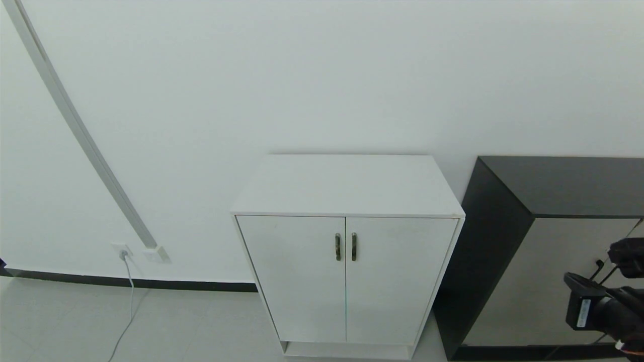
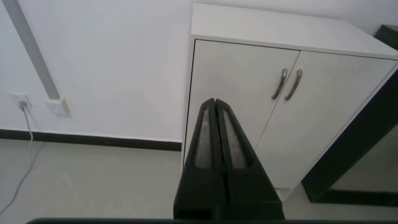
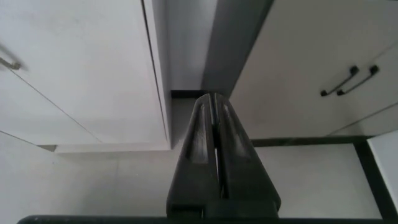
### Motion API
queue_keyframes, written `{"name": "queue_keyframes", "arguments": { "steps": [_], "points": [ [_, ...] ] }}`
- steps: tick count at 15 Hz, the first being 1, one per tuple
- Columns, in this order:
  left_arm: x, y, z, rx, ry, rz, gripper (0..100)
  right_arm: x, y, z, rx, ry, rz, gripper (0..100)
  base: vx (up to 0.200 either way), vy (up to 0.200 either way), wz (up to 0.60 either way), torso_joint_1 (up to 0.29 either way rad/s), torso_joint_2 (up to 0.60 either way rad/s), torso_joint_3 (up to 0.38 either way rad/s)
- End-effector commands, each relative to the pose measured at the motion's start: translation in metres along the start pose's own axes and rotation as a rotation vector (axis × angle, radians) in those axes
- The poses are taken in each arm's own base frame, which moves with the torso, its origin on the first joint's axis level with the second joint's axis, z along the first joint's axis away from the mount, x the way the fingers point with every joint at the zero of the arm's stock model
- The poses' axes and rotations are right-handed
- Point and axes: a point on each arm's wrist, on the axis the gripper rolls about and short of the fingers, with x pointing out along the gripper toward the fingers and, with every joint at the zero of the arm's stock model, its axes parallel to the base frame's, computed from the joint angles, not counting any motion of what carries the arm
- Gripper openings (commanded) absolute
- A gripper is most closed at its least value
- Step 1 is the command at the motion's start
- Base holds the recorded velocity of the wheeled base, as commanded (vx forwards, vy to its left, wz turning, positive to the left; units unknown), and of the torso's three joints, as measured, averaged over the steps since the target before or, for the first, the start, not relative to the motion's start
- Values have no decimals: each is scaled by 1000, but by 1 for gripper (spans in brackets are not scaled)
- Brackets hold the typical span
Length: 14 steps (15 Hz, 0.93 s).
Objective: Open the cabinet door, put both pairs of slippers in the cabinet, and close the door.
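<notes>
A white two-door cabinet (image 1: pixel 347 251) stands against the wall with both doors shut; two dark metal handles (image 1: pixel 345 247) sit side by side at the middle seam. In the left wrist view the cabinet (image 2: pixel 292 93) lies ahead with its handles (image 2: pixel 287 84), and my left gripper (image 2: pixel 215 106) is shut with nothing in it, some way short of the left door. My right gripper (image 3: pixel 215 99) is shut and empty, in front of the black cabinet. My right arm (image 1: pixel 604 301) is at the lower right of the head view.
A black cabinet (image 1: pixel 543 241) with grey doors stands directly right of the white one, its handles (image 3: pixel 348 81) in the right wrist view. On the left wall are a socket with a cable (image 1: pixel 123 254) and a slanted white conduit (image 1: pixel 75 125). Grey tiled floor (image 1: pixel 126 322) lies to the left.
</notes>
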Motion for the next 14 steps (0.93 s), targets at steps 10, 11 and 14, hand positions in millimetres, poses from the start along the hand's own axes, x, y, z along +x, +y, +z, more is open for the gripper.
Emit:
{"name": "queue_keyframes", "arguments": {
  "steps": [10, 11, 14],
  "points": [
    [0, 0, 0, 1, 0, 1, 0, -89, -33, -33, -27, 48, 214, 0, 0, 0, 0, 0, 0, 0],
    [0, 0, 0, 1, 2, 0, 0, -94, -35, -36, -28, 56, 257, 0, 0, 0, 0, 0, 0, 0],
    [0, 0, 0, 1, 1, -1, 0, -103, -38, -49, -65, 105, 297, 0, 0, 0, 0, 0, 0, 0]
  ]
}}
